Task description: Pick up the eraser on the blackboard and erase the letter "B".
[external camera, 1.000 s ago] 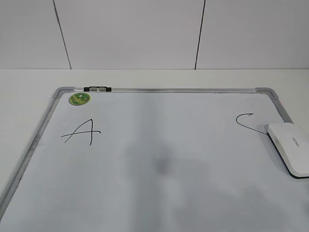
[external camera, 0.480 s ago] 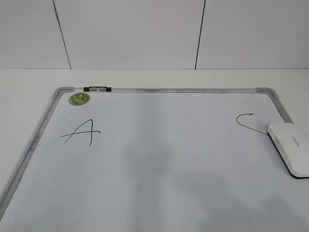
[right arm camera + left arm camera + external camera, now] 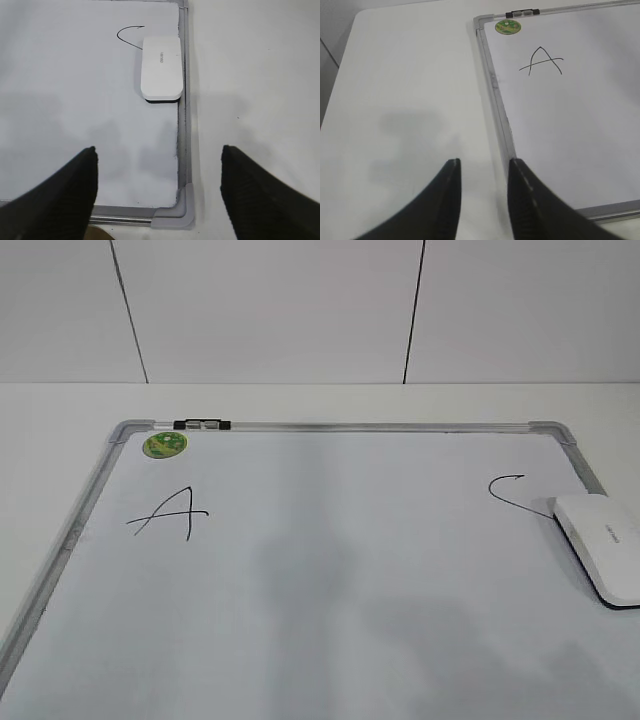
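The blackboard point(image 3: 330, 540) is a white board with a silver frame, lying flat on the table. The eraser point(image 3: 603, 545) is a white block with a black underside, lying at the board's right edge over part of the black "C" point(image 3: 505, 488). It also shows in the right wrist view point(image 3: 161, 67). The black "A" point(image 3: 168, 513) is at the left. No letter "B" shows; only a faint grey smudge point(image 3: 300, 570) marks the middle. My left gripper point(image 3: 482, 165) is open and empty over the table by the board's left frame. My right gripper point(image 3: 157, 152) is wide open and empty above the board's near right corner.
A round green sticker point(image 3: 164, 445) and a black clip point(image 3: 201, 424) are at the board's top left. Bare white table point(image 3: 410, 100) lies left of the board and right of it point(image 3: 250, 75). A white panelled wall point(image 3: 300, 310) stands behind.
The grey shadow on the middle of the board has faded. The eraser and the letters have not moved.
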`<state>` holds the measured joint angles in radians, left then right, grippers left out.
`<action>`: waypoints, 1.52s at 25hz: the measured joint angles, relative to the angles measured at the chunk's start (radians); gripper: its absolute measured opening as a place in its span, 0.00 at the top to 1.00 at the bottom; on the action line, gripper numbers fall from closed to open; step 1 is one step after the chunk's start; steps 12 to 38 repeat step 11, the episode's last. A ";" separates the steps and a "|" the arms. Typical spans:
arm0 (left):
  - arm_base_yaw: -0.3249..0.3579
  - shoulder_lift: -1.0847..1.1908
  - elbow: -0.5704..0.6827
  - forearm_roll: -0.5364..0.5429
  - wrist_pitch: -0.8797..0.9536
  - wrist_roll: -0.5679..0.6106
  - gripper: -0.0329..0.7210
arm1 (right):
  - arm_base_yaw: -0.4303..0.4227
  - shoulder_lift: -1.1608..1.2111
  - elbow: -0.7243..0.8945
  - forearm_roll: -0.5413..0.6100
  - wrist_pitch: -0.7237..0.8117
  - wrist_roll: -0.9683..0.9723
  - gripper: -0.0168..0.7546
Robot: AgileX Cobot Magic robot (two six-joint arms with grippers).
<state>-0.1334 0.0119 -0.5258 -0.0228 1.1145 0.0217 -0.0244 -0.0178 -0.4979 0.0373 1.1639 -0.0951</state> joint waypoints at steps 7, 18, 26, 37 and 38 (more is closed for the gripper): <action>0.000 0.000 0.002 0.000 0.000 0.002 0.64 | 0.000 0.000 0.001 0.004 0.000 0.002 0.22; 0.000 0.000 0.002 0.000 0.000 0.002 0.64 | 0.000 0.000 0.001 0.004 0.000 0.002 0.22; 0.000 0.000 0.002 0.000 0.000 0.002 0.64 | 0.000 0.000 0.001 0.004 0.000 0.002 0.22; 0.000 0.000 0.002 0.000 0.000 0.002 0.64 | 0.000 0.000 0.001 0.004 0.000 0.002 0.22; 0.000 0.000 0.002 0.000 0.000 0.002 0.64 | 0.000 0.000 0.001 0.004 0.000 0.002 0.22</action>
